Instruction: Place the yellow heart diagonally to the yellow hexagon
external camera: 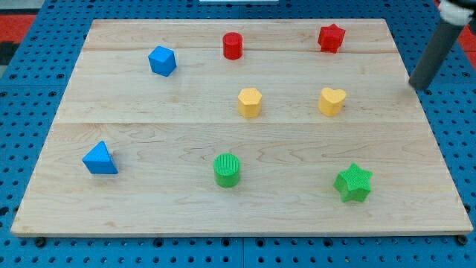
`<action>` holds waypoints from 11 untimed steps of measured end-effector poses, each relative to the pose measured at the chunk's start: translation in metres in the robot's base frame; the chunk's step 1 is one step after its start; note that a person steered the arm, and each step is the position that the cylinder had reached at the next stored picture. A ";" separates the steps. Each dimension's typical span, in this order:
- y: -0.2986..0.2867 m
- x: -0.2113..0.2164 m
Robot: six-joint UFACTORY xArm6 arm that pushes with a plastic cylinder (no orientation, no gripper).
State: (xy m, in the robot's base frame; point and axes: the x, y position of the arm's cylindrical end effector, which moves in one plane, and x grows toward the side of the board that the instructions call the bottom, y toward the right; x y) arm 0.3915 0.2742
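Note:
The yellow heart lies right of the board's centre. The yellow hexagon lies to its left at about the same height in the view, roughly a hand's width apart. My tip is at the board's right edge, above and to the right of the yellow heart, well apart from it and touching no block. The dark rod rises from there to the view's top right corner.
A red cylinder and a red star lie near the top. A blue block is at upper left, a blue triangle at lower left. A green cylinder and green star lie near the bottom.

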 end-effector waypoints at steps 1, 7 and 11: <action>-0.082 0.036; -0.149 -0.028; -0.154 -0.036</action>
